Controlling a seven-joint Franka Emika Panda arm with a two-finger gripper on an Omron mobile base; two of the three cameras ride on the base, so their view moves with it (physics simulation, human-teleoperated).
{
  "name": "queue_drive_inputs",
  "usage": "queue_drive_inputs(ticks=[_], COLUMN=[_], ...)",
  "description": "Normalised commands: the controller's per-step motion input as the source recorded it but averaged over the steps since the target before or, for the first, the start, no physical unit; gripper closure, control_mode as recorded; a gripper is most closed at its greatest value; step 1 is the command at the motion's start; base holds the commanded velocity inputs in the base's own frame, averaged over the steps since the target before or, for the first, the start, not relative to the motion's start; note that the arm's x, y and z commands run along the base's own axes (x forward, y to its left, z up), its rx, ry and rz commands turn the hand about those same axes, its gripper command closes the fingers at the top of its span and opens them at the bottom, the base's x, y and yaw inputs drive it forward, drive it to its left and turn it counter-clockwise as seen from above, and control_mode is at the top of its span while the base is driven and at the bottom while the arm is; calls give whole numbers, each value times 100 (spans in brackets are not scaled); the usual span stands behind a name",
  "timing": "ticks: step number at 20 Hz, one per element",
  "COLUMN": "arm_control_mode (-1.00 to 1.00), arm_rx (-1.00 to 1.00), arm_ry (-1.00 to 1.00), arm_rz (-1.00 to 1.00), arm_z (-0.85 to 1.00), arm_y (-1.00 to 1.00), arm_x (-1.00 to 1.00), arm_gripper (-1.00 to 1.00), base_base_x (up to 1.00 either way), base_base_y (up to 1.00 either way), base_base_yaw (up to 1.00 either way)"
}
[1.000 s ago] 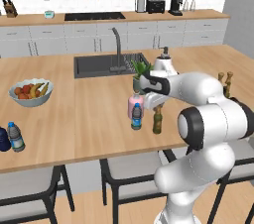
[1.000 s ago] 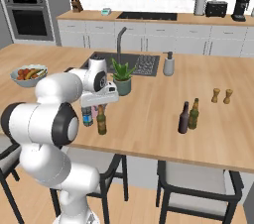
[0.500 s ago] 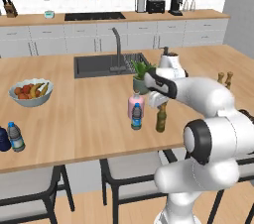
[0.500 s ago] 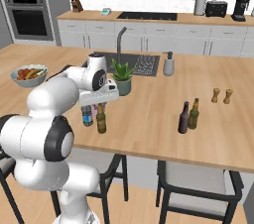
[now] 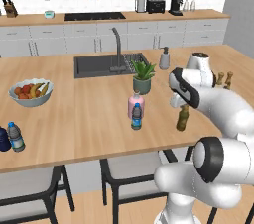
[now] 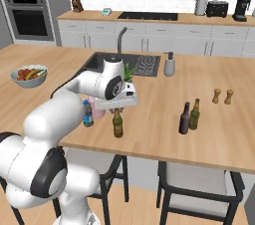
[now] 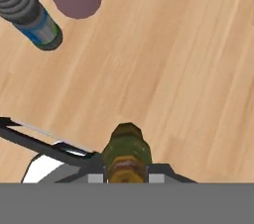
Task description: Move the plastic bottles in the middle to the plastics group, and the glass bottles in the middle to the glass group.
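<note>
My gripper (image 5: 182, 107) is shut on the neck of the slim olive-green bottle (image 5: 182, 119), which hangs upright just right of the middle pair. In the hand view the bottle's top (image 7: 127, 154) sits between my fingertips (image 7: 97, 174). The pink bottle (image 5: 136, 101) and the small clear water bottle (image 5: 136, 117) stand together to its left. The plastics group, a water bottle (image 5: 15, 137) and a navy bottle (image 5: 3, 139), is at the far left edge. From the right base view, the dark brown and olive-green glass-group bottles (image 6: 185, 118) stand to the right of the held bottle (image 6: 117, 124).
A potted plant (image 5: 142, 77) stands behind the pink bottle, by the sink (image 5: 101, 64). A soap dispenser (image 5: 164, 59) is further back. Two wooden mills (image 6: 222, 96) stand beyond the glass group. A fruit bowl (image 5: 31, 91) sits on the left of the counter.
The gripper has carried the olive-green bottle to the right, away from the pink and water bottles. Those two have stayed in place.
</note>
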Motion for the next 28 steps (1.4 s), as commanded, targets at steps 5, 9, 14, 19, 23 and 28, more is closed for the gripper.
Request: queue_drive_inputs(ticks=[5, 9, 14, 19, 23, 28], arm_control_mode=[-100, -100, -100, -100, -100, -100], arm_rx=[0, 0, 0, 0, 0, 0], arm_ry=[0, 3, 6, 1, -1, -5], arm_rz=[-33, -33, -36, -34, -26, -19], arm_z=[6, 0, 0, 0, -1, -3], arm_y=[-83, -81, -72, -67, -49, -39], arm_x=[-2, 4, 18, 22, 23, 24], arm_gripper=[100, 100, 100, 100, 100, 100], base_base_x=[0, 0, 0, 0, 0, 0], base_base_y=[0, 0, 0, 0, 0, 0], base_base_yaw=[0, 0, 0, 0, 0, 0])
